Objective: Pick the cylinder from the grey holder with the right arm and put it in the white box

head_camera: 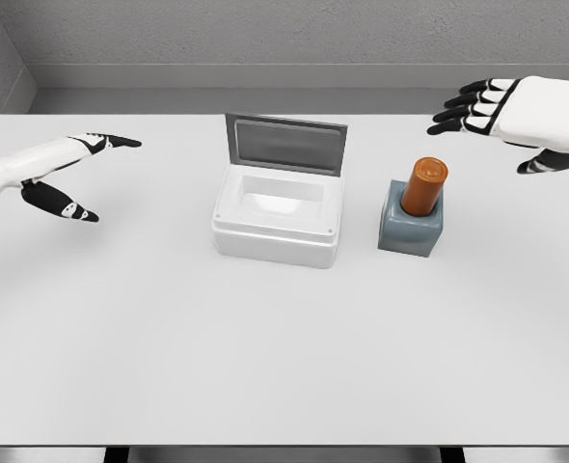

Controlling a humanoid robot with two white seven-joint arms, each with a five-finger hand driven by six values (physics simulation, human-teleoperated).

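An orange cylinder (424, 186) stands upright in a grey block holder (411, 228) on the white table, right of centre. Left of it sits the white box (277, 217), its grey lid (284, 143) raised at the back and its inside bare. My right hand (487, 121) hovers above and to the right of the cylinder, fingers spread and pointing left, holding nothing. At the left edge my left hand (77, 174) hangs open over the table, well away from the box.
The white table (265, 357) fills most of the view, with a grey wall behind its far edge and its front edge near the bottom of the picture.
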